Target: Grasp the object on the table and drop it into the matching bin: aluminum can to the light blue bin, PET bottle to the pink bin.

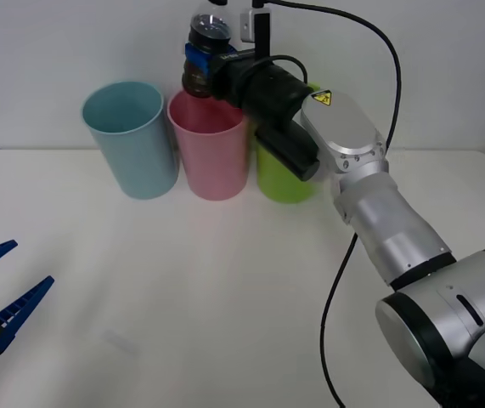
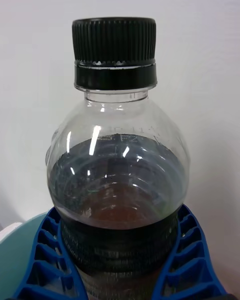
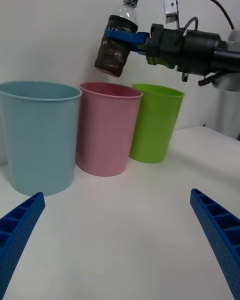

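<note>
Clear PET bottle [image 1: 201,53] sits clamped in my right tool [image 1: 198,61], tilted, just above the pink bin [image 1: 210,146] directly below. Left tool [image 1: 0,293] idles spread wide over the table [image 1: 183,297]. I judge release comes next, once centred over the rim.

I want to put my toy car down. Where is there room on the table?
The broad white tabletop is bare in front of the tall round plastic bins, between the open left gripper and the right arm. It is crowded at the back: pale blue bin, pink bin, lime green bin.
</note>
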Motion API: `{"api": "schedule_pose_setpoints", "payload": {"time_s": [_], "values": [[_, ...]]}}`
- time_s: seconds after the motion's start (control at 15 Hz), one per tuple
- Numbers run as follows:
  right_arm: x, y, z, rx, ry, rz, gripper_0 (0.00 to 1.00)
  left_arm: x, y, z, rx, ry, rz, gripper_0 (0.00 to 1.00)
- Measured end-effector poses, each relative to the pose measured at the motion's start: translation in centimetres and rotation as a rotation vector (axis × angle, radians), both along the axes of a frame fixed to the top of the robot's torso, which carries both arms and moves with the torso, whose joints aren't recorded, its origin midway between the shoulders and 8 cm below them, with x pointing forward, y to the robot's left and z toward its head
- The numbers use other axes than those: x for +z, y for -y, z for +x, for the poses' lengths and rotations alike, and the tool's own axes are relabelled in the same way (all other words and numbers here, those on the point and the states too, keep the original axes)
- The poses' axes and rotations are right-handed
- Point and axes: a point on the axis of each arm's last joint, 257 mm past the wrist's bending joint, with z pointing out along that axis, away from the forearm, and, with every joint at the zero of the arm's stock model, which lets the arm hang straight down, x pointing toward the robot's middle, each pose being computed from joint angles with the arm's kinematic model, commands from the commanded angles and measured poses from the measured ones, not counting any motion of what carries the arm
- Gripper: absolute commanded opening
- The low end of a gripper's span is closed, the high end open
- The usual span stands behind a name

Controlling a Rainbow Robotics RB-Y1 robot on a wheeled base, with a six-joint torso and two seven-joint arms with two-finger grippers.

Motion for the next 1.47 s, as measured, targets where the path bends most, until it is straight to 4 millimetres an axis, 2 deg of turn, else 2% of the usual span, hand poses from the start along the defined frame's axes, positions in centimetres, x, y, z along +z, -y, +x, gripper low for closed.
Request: {"api": "schedule_pose_setpoints", "payload": {"time_s": [0.13, 0.4, 0.47, 0.53, 0.87, 1.13, 1.47], "values": [[-0.1, -0.2, 0.1, -0.004, 0.0, -0.006, 0.01, 0.0, 0.0, 0.0, 0.0, 0.0, 0.0, 1.0], [-0.2, -0.2, 0.1, -0.005, 0.007, -0.017, 0.15, 0.0, 0.0, 0.0, 0.0, 0.0, 0.0, 1.0], [-0.2, -0.3, 0.1, -0.005, 0.008, -0.018, 0.65, 0.0, 0.0, 0.0, 0.0, 0.0, 0.0, 1.0], [-0.2, -0.2, 0.1, -0.006, 0.011, -0.021, 1.0, 0.0, 0.0, 0.0, 0.0, 0.0, 0.0, 1.0], [-0.3, -0.1, 0.0, -0.001, 0.025, -0.042, 1.0, 0.0, 0.0, 0.0, 0.0, 0.0, 0.0, 1.0], [-0.5, -0.1, -0.8, 0.062, 0.022, -0.048, 1.0, 0.0, 0.0, 0.0, 0.0, 0.0, 0.0, 1.0], [-1.3, 2.5, -3.2, 0.087, 0.073, -0.065, 1.0, 0.0, 0.0, 0.0, 0.0, 0.0, 0.0, 1.0]]}}
